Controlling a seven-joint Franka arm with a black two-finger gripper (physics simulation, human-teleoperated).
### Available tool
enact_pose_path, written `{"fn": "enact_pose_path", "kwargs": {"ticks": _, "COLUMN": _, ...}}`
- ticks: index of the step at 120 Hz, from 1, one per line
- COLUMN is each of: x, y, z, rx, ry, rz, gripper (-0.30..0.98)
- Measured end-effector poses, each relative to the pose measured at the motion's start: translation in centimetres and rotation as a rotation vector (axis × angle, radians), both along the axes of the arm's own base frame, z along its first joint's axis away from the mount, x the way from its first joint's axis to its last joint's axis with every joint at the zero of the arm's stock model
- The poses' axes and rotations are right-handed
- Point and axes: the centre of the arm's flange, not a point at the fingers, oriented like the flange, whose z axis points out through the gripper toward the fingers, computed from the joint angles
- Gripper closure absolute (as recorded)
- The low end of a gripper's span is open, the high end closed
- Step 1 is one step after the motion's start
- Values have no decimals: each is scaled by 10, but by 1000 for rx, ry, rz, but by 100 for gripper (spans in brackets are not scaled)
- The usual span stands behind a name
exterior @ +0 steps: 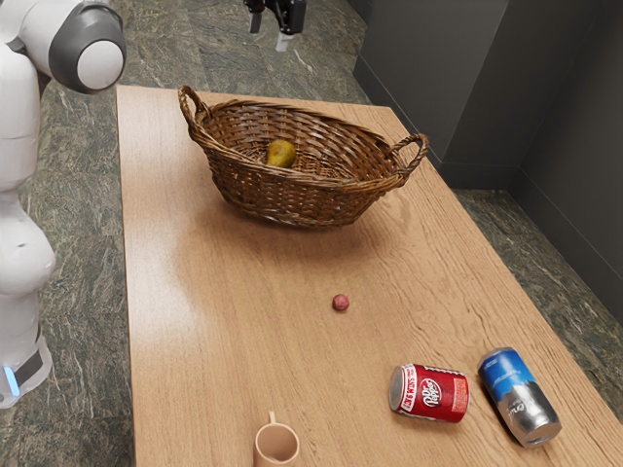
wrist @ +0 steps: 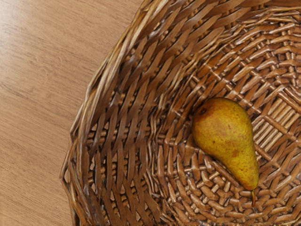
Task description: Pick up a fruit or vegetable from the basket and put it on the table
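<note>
Gripper (exterior: 270,35) high over the far end of the tabletop (exterior: 195,341), fingers spread well apart, nothing between them. Pear (wrist: 225,136) lies on its side on the floor of the wicker basket (exterior: 282,197), fat end nearer the woven wall in the wrist view, stem end pointing away from it. Pick not started; likely step is lining up above the pear.

Why so high: probably to clear the rim and the two looped handles on the way in. Open fingers suit a straight drop over the pear. The body tapers, so a grip across the fat part looks safer than one on the neck, which could let it roll or slip. Pear seems loose on the weave, could shift if nudged. Sloping wall close by leaves less room on that side; a finger could catch the wicker and drag the basket.

Others: small reddish ball-like thing (exterior: 341,303) out on the tabletop, middle area, exact kind unclear. Red can (exterior: 430,393) and blue-silver can (exterior: 520,397) both on their sides toward the near right corner in the exterior view, apart from each other. Mug (exterior: 276,446) upright at the near end. None blocks the pick. Set-down: bare strip beside the basket looks easiest, lifting over the rim first.
</note>
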Motion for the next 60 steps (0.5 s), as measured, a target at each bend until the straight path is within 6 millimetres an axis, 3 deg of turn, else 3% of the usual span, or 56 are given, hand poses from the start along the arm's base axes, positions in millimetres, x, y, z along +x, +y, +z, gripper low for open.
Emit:
{"fn": "enact_pose_path", "kwargs": {"ticks": 33, "x": -2, "y": -1, "z": 0, "rx": -3, "ry": 6, "rz": -18, "gripper": 2}}
{"fn": "enact_pose_path", "kwargs": {"ticks": 36, "x": -2, "y": -4, "z": 11, "rx": 26, "ry": -8, "rz": -20, "gripper": 2}}
{"fn": "enact_pose_path", "kwargs": {"ticks": 43, "x": -9, "y": -51, "z": 76, "rx": 159, "ry": -102, "rz": -79, "gripper": 2}}
{"fn": "enact_pose_path", "kwargs": {"ticks": 47, "x": -10, "y": -84, "z": 101, "rx": 208, "ry": -147, "rz": -131, "gripper": 2}}
{"fn": "enact_pose_path", "kwargs": {"ticks": 54, "x": -1, "y": -128, "z": 118, "rx": 255, "ry": -196, "rz": -214, "gripper": 2}}
{"fn": "enact_pose_path", "kwargs": {"ticks": 60, "x": 18, "y": -145, "z": 114, "rx": 281, "ry": -222, "rz": -257, "gripper": 2}}
